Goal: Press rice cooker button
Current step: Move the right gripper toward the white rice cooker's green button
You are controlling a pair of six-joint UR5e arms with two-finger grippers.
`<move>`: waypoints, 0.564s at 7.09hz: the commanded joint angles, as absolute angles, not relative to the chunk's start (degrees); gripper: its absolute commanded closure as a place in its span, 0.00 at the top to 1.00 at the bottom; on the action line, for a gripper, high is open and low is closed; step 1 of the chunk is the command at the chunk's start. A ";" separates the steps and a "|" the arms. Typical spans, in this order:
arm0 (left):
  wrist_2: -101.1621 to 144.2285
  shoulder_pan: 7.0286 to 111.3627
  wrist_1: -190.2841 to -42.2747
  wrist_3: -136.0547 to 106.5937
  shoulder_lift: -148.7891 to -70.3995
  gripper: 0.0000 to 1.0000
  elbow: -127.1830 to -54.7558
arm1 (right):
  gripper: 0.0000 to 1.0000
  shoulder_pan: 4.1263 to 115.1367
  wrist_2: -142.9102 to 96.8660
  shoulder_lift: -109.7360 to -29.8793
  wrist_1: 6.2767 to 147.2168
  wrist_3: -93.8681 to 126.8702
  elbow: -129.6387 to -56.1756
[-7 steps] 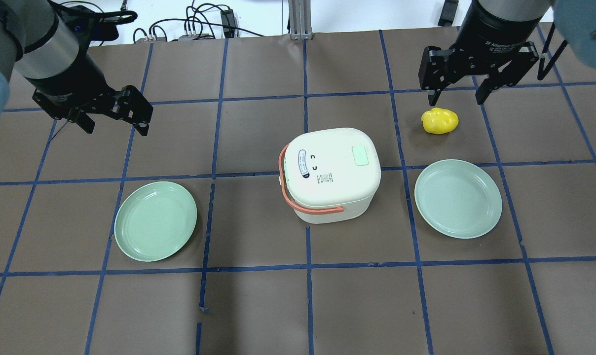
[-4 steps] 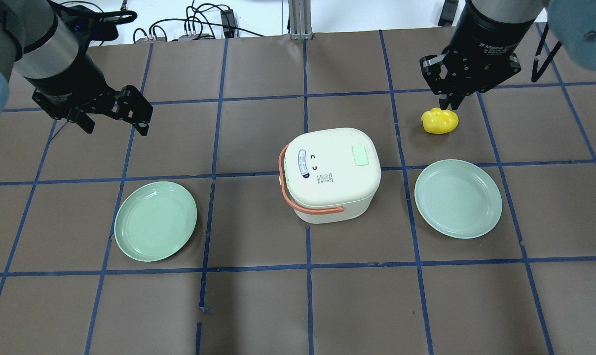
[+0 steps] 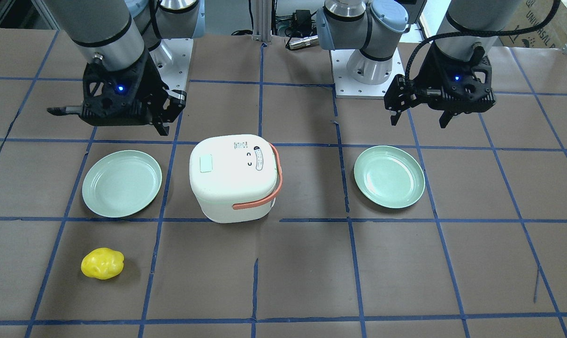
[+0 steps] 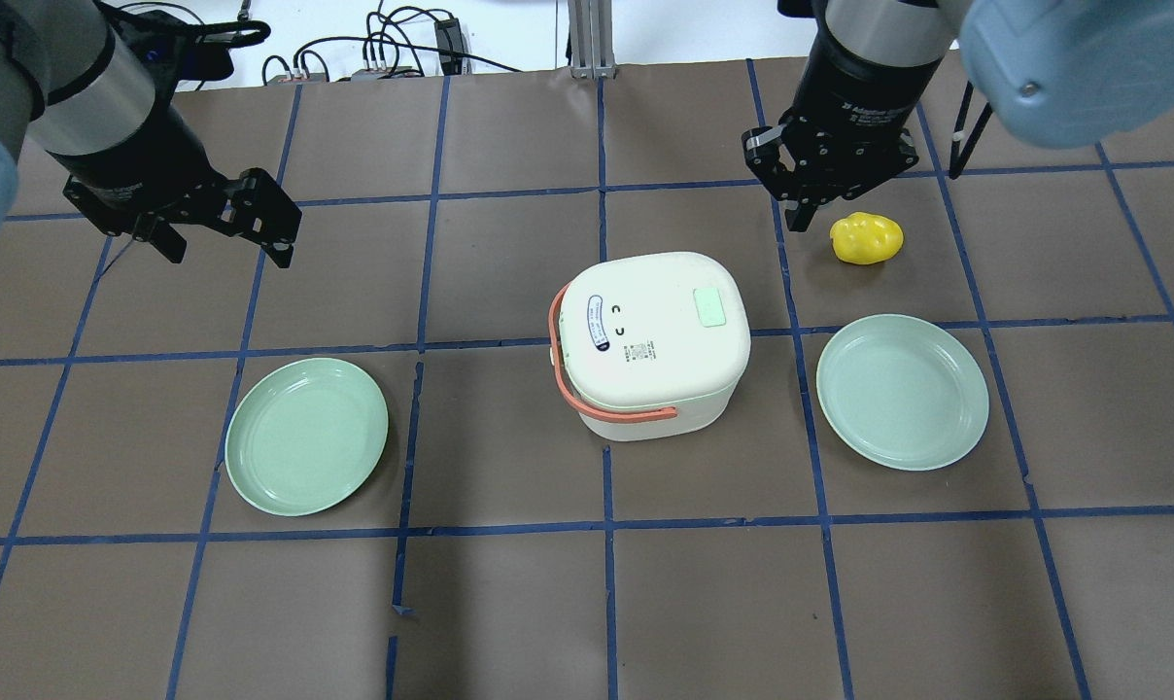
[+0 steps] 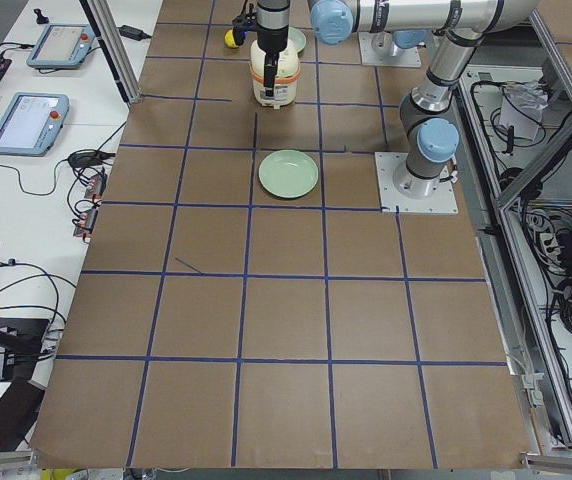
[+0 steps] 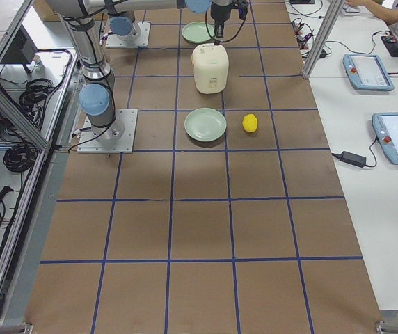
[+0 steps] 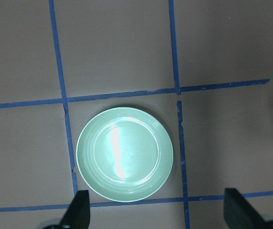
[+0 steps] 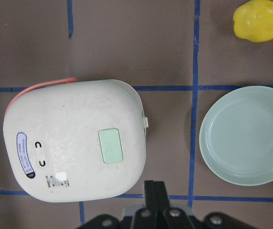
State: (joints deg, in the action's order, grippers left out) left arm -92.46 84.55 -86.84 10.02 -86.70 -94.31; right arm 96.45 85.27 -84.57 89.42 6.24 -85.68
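The cream rice cooker [image 4: 645, 340] with an orange handle stands mid-table. Its pale green button [image 4: 711, 306] is on the lid, toward the right side. My right gripper [image 4: 801, 216] is shut and empty. It hovers behind and right of the cooker, apart from it. In the right wrist view its shut fingers [image 8: 154, 191] sit at the bottom edge, just beside the cooker [image 8: 74, 143] and near its button [image 8: 110, 146]. My left gripper [image 4: 227, 248] is open and empty at far left; its wrist view shows both fingertips [image 7: 79, 207] spread over a plate.
A green plate [image 4: 307, 436] lies left of the cooker and another [image 4: 903, 391] lies right of it. A yellow lumpy object [image 4: 867, 238] lies behind the right plate, just right of my right gripper. Blue tape lines grid the brown table.
My right gripper has shut its fingers and moved left, from over the yellow object toward the cooker's back right corner. The left arm has not moved.
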 commanded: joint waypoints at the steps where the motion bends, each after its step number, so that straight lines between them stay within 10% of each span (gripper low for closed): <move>1: -92.46 84.55 -86.84 10.02 -86.66 1.00 -94.31 | 0.08 99.31 85.25 -83.06 98.39 9.48 -91.02; 4: -92.46 84.55 -86.84 10.02 -86.75 1.00 -94.31 | 0.08 99.75 85.69 -83.14 105.28 9.67 -97.89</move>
